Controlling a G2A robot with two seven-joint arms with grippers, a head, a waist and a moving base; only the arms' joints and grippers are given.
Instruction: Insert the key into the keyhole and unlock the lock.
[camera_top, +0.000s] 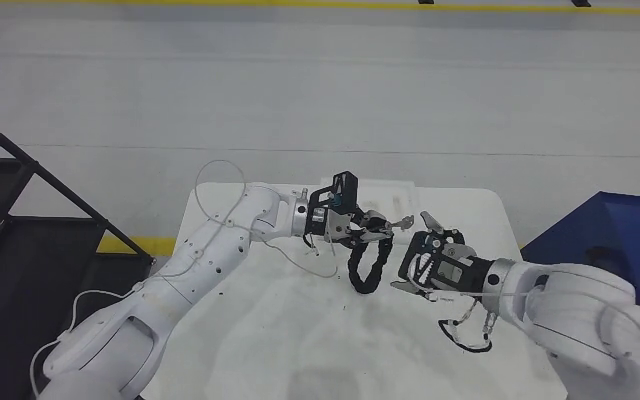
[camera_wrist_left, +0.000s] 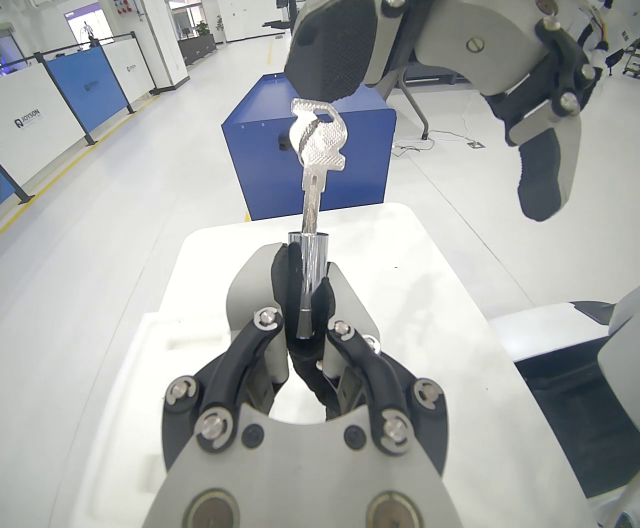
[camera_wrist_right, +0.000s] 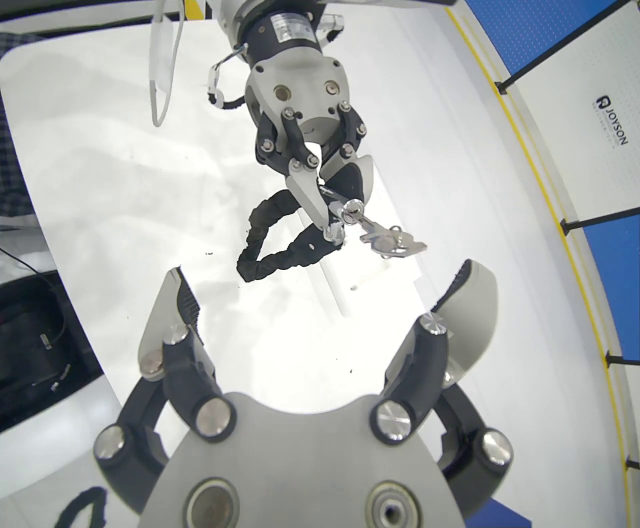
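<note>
My left gripper (camera_wrist_left: 306, 280) is shut on the chrome cylinder of the lock (camera_wrist_left: 312, 260), held above the white table (camera_top: 300, 340). The lock's black cable loop (camera_top: 368, 265) hangs below it. A silver key (camera_wrist_left: 317, 140) sits with its blade in the keyhole, a second key dangling from its ring. My right gripper (camera_wrist_right: 322, 285) is open just short of the key head (camera_wrist_right: 395, 242), one finger (camera_wrist_left: 330, 60) almost touching it and the other finger (camera_wrist_left: 545, 185) well off to the side. In the top view the two grippers (camera_top: 375, 228) (camera_top: 415, 253) face each other.
A white foam tray (camera_wrist_right: 360, 280) lies on the table under the lock. A blue cabinet (camera_top: 590, 235) stands beyond the table's right side. A black frame (camera_top: 40, 200) stands at the left. A black cord loop (camera_top: 465, 335) hangs by the right arm.
</note>
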